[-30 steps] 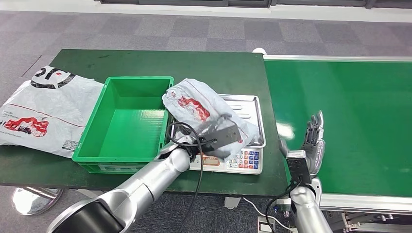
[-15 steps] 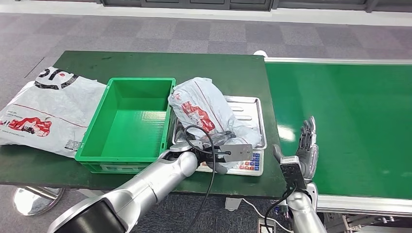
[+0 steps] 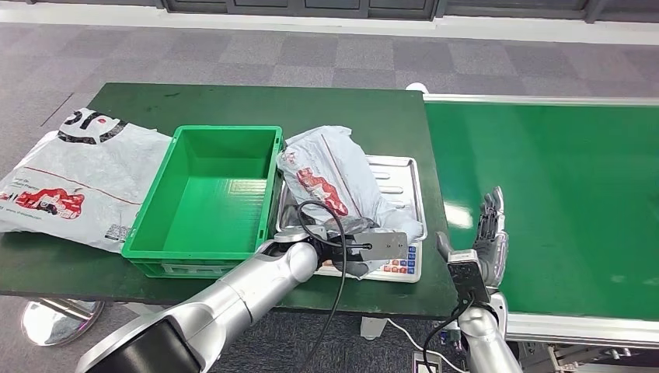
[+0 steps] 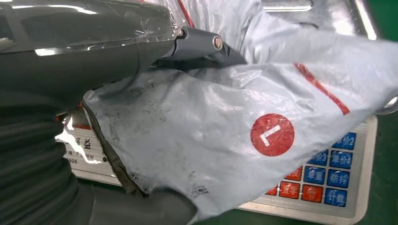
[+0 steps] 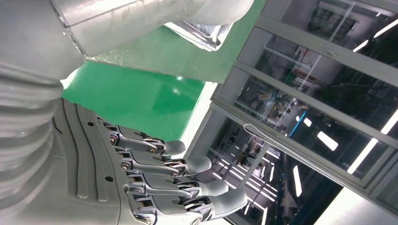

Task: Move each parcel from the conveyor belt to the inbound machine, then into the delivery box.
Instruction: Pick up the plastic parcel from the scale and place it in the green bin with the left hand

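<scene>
- Right hand (image 3: 488,237) is at the belt's (image 3: 559,194) near edge, fingers (image 5: 187,165) straight, holding nothing.
- Left hand (image 3: 353,247) still grips the parcel (image 3: 334,179), now lowered onto the scale (image 3: 400,175): weighing done, probably.
- Next beyond it: the box (image 3: 206,190) on the worktop (image 3: 350,109).

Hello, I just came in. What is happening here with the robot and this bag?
The robot's left hand grips a grey parcel that lies on the scale, beside an empty green box. Its right hand is open above the near edge of the conveyor belt, holding nothing. Another parcel lies flat at the table's left end. So the parcel is at the scale, not yet in the box.
</scene>
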Controlling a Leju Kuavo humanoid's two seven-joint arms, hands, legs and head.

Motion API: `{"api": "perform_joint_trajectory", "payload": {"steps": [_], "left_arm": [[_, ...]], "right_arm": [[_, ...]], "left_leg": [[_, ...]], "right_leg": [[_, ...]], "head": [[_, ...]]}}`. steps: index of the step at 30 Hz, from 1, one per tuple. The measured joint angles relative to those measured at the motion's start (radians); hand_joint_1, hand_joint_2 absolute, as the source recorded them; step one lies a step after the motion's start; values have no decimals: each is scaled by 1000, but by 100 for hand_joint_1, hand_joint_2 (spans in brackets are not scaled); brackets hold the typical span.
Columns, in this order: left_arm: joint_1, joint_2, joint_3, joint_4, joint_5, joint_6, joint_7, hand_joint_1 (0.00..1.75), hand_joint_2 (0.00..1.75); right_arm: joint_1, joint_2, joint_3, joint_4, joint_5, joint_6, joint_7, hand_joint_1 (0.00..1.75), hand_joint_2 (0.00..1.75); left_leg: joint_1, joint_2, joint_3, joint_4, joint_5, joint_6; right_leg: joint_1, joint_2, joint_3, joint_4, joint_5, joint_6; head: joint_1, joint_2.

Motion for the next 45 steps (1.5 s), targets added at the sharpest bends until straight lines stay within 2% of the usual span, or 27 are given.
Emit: {"api": "perform_joint_trajectory", "payload": {"steps": [15,18,22,26,32,36,41,45], "left_arm": [[-8,0,0,-3,3,2,-2,175,175],[-5,0,0,-3,27,36,-28,175,175],[8,2,1,-2,103,161,-114,175,175],[42,4,17,5,156,406,-223,175,175],[72,12,104,8,224,662,-401,175,175],[83,17,173,5,249,738,-490,175,175],[94,18,262,-25,304,842,-694,175,175],[139,28,313,-178,332,871,-734,175,175]], "right_arm": [[0,0,14,1,0,0,0,0,175],[1,0,14,1,0,0,0,0,175],[10,0,18,0,11,-4,0,0,175],[18,0,40,-10,18,-5,0,0,175],[17,0,73,-15,11,-3,0,0,175],[15,0,89,-19,16,-5,0,0,175],[16,0,95,-30,50,-8,0,0,175],[23,0,95,-40,55,-8,0,0,175]], "left_leg": [[0,0,1,0,-3,0],[0,0,1,0,-3,0],[0,-2,1,0,-3,0],[0,0,-3,0,-2,0],[0,2,-6,0,-1,-2],[0,2,-8,0,-1,-2],[0,2,-10,0,-1,-2],[0,2,-12,0,-1,-2]], "right_leg": [[0,0,1,0,-2,0],[0,0,1,0,-3,0],[0,-1,1,0,-3,1],[0,1,-4,0,-1,0],[0,2,-9,0,0,-1],[0,2,-11,0,0,-1],[0,2,-13,0,0,-1],[0,2,-14,0,0,-1]], "head": [[0,0],[0,0],[0,0],[0,0],[0,0],[0,0],[0,0],[0,0]]}}
